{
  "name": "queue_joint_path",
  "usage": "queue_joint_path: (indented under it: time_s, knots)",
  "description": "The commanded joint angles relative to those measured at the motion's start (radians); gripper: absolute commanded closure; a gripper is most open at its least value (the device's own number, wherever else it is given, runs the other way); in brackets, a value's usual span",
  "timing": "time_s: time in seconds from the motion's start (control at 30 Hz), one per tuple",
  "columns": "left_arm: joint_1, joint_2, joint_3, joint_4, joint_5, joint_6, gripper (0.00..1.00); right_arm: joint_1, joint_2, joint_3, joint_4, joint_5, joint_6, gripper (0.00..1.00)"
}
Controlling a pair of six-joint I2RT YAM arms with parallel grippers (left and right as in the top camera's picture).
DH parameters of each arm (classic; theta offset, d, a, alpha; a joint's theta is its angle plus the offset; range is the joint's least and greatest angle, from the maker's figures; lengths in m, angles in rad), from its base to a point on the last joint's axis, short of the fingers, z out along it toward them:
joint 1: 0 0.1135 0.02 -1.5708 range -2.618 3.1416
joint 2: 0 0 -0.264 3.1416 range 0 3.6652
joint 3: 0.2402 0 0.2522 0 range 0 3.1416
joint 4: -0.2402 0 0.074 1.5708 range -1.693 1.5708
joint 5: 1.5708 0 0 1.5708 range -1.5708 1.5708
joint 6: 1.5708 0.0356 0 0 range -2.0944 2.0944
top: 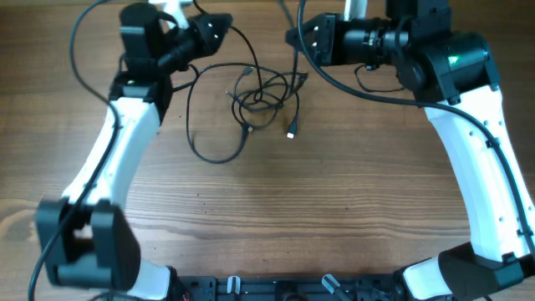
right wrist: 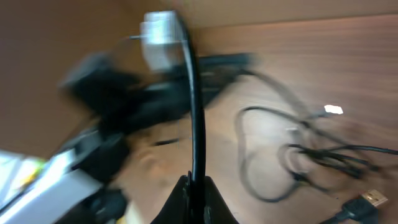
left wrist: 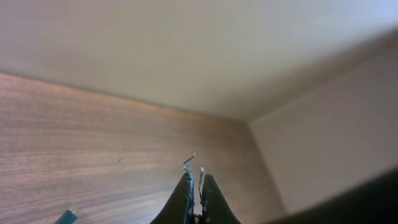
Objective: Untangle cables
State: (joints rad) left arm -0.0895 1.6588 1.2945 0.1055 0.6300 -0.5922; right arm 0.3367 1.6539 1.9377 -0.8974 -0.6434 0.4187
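Tangled cables (top: 261, 94) lie toward 12 o'clock. Right fingers (right wrist: 214, 205) pinch one; left fingers (left wrist: 180, 202) are pressed together.

Two arms, left arm (top: 117, 159) and right arm (top: 485, 159); one surface (top: 334, 209); one tangle of cables (top: 259, 96), their number unclear; at least two bright plugs (top: 291, 134).

Brown wood-grain table (top: 334, 209), plain beige walls (left wrist: 186, 50) apparently meeting in a corner behind it, soft even light
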Motion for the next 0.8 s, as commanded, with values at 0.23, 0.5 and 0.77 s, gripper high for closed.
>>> queue_joint_path:
  time_s: [0.23,0.5,0.77]
  knots:
    - [0.041,-0.243,0.019,-0.156,0.076,-0.444,0.96,-0.003,0.113,-0.003,-0.012,0.210,-0.027,0.96]
    - [0.024,-0.230,0.019,-0.340,-0.102,-0.766,0.96,-0.003,0.127,-0.003,-0.005,0.187,-0.076,0.96]
    - [0.016,-0.230,0.019,-0.266,-0.036,-1.093,0.96,0.006,0.128,-0.003,-0.005,-0.032,-0.370,0.95]
